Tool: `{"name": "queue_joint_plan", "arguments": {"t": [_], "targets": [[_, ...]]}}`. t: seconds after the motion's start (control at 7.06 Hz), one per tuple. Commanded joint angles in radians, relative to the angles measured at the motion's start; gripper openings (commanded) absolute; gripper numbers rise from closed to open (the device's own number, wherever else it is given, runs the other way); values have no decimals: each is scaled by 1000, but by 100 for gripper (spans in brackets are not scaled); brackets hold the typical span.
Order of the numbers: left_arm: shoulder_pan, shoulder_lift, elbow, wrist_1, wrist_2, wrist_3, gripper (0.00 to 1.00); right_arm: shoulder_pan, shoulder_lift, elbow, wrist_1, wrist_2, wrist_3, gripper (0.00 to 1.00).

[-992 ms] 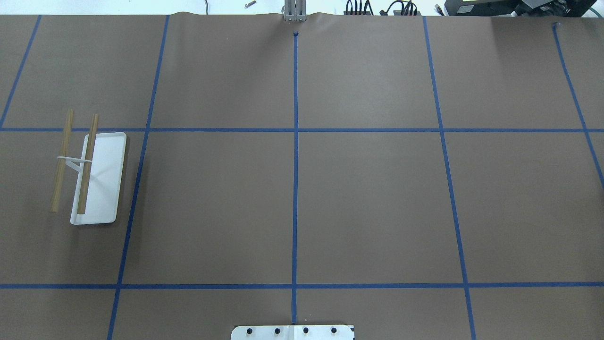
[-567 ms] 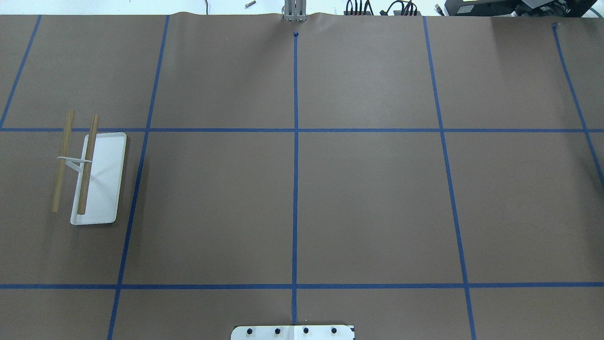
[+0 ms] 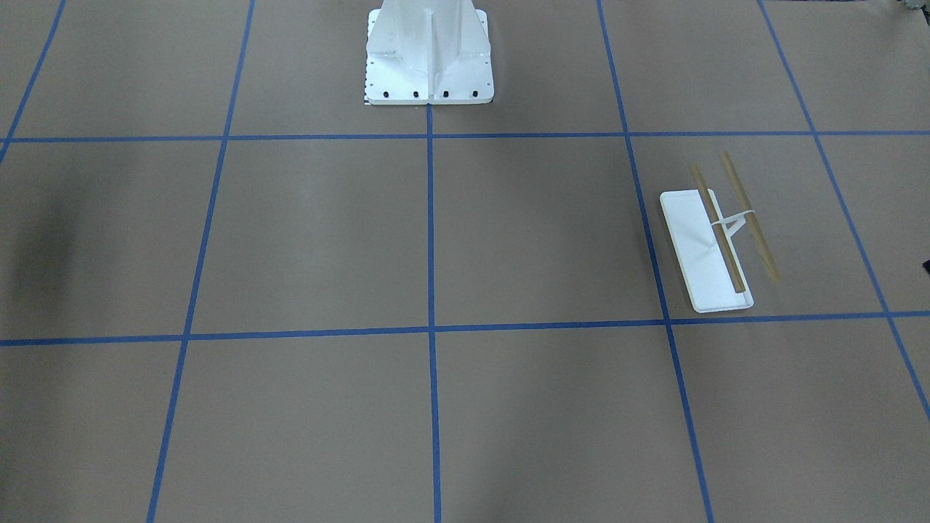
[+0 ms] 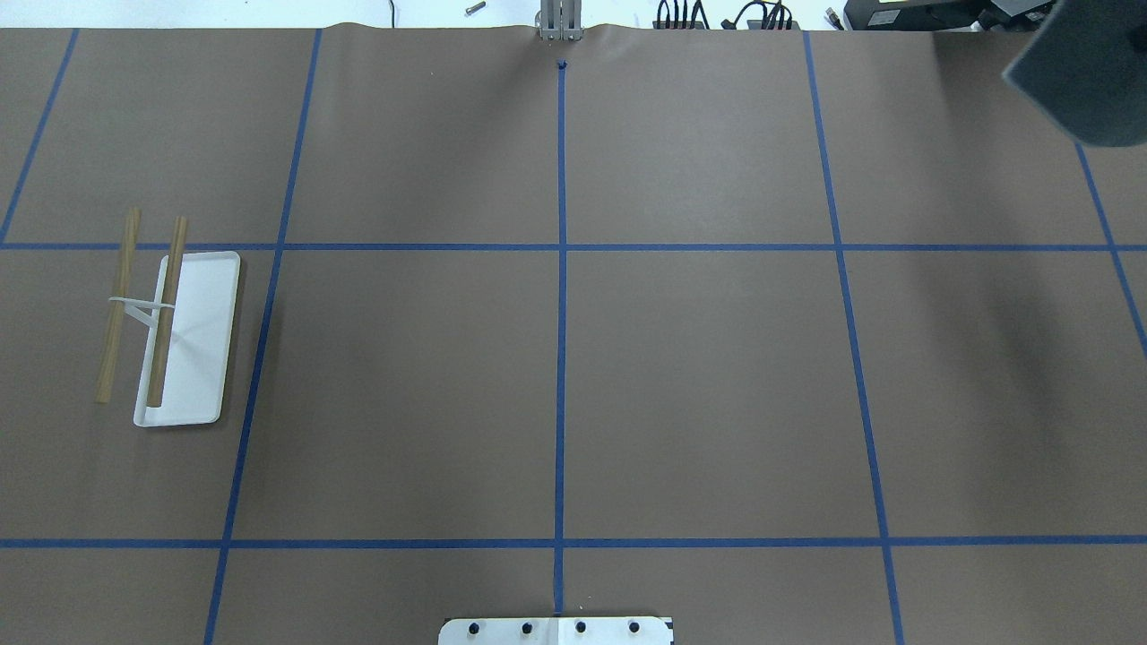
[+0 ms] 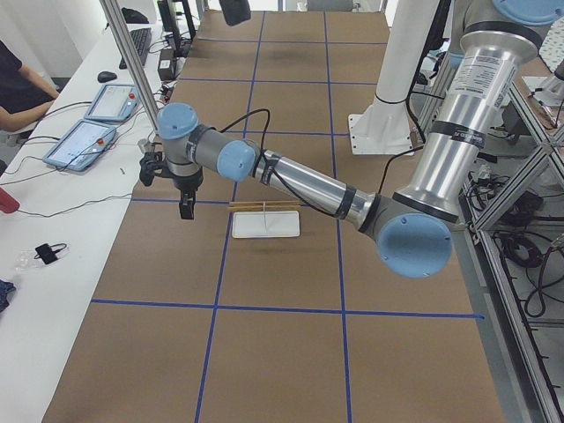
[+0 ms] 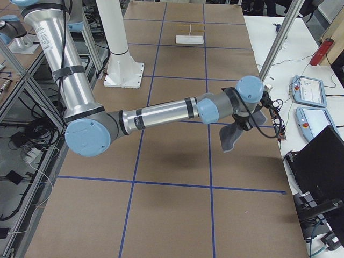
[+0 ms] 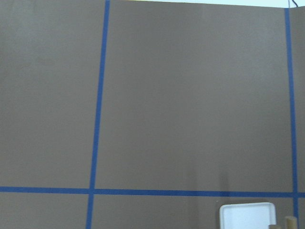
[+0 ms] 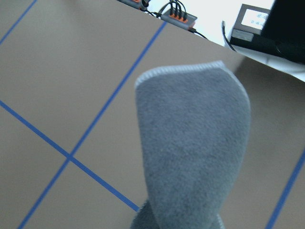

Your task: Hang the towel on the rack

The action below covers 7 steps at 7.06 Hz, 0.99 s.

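The rack (image 4: 193, 349) stands at the table's left: a white tray base and two tan rods (image 4: 168, 309), with nothing on them. It also shows in the front view (image 3: 694, 243), the two side views (image 5: 264, 226) (image 6: 190, 38) and the left wrist view (image 7: 248, 217). The towel (image 6: 232, 137), dark grey face out, hangs in the air from my right gripper (image 6: 244, 122) over the table's far right. It fills the right wrist view (image 8: 195, 152), hides the fingers there, and shows in the overhead view (image 4: 1084, 72). My left gripper (image 5: 187, 210) hovers beside the rack; I cannot tell whether it is open.
The large white bolted pedestal (image 3: 429, 58) stands at the robot's side of the table. Blue tape lines grid the brown surface. Tablets (image 6: 309, 91), cables and a slanted metal pole (image 6: 279, 48) sit along the operators' edge.
The dark grey towel has come into the overhead view at the top right corner, with a new shadow below it on the table. The rack has not moved.
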Motion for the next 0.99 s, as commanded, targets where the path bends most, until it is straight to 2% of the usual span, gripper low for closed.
{"name": "queue_joint_plan", "arguments": {"t": [0.0, 0.14, 0.28, 0.43, 0.57, 0.85], "targets": [[169, -139, -2, -19, 0, -253, 98, -199, 75, 174, 2, -140, 362, 0], [228, -147, 4, -164, 1, -410, 98, -282, 75, 254, 2, -215, 472, 0], [301, -176, 48, -402, 6, -606, 98, -365, 75, 312, 2, -295, 554, 0], [381, -247, 103, -567, 17, -854, 98, -449, 74, 360, 2, -380, 625, 0], [427, -307, 108, -602, 94, -1001, 98, -528, 71, 397, 2, -459, 683, 0], [484, -409, 105, -607, 178, -1171, 98, -663, 74, 446, 2, -608, 754, 0]]}}
